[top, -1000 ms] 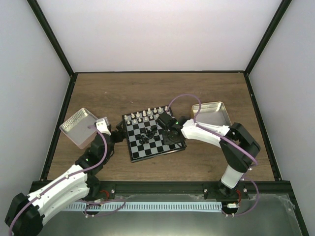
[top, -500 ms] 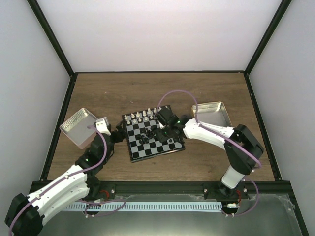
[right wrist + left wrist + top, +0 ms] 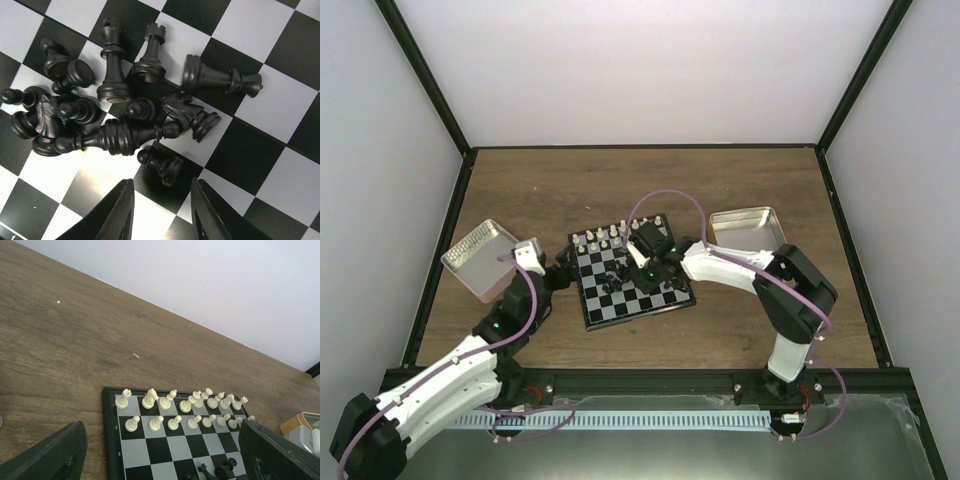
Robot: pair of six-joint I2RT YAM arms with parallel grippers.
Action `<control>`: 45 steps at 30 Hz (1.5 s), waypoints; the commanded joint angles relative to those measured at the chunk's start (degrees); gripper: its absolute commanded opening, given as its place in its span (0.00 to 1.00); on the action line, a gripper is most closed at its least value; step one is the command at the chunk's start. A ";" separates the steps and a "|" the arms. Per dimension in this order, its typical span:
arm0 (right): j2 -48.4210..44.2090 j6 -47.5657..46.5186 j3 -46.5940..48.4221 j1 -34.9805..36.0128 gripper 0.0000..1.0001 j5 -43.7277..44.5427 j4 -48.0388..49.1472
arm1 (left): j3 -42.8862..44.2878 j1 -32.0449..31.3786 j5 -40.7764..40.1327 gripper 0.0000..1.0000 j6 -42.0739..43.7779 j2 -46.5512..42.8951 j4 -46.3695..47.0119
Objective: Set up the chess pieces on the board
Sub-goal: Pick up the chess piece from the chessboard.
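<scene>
The small chessboard [image 3: 632,280] lies mid-table. Several black chess pieces [image 3: 620,272] lie heaped near its middle; in the right wrist view the heap [image 3: 120,117] has most pieces toppled, with a fallen black pawn [image 3: 162,164] nearest the jaws. White pieces [image 3: 180,407] stand in two rows along the far side. My right gripper [image 3: 162,210] is open and empty, just above the board beside the fallen pawn. It also shows in the top view [image 3: 645,262]. My left gripper [image 3: 160,460] is open and empty at the board's left edge, and shows in the top view [image 3: 552,275].
A metal tin [image 3: 480,258] sits at the left by my left arm. A second tin [image 3: 748,233] sits right of the board, its corner also in the left wrist view [image 3: 302,427]. Black frame rails edge the wooden table [image 3: 640,185].
My right gripper has moved left across the board, from its right side to over the heap of black pieces. The left arm has not moved.
</scene>
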 commanded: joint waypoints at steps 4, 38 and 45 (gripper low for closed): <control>2.04 0.27 2.56 -0.30 0.32 4.10 1.62 | 0.27 0.23 0.20 0.85 0.40 0.26 1.71; -0.32 -0.31 -1.95 -0.30 0.12 1.45 4.51 | 0.50 0.23 2.54 0.85 0.90 0.12 2.22; -5.23 2.98 -5.57 -0.26 0.12 3.90 9.57 | 3.03 0.23 17.18 0.87 0.35 4.32 1.43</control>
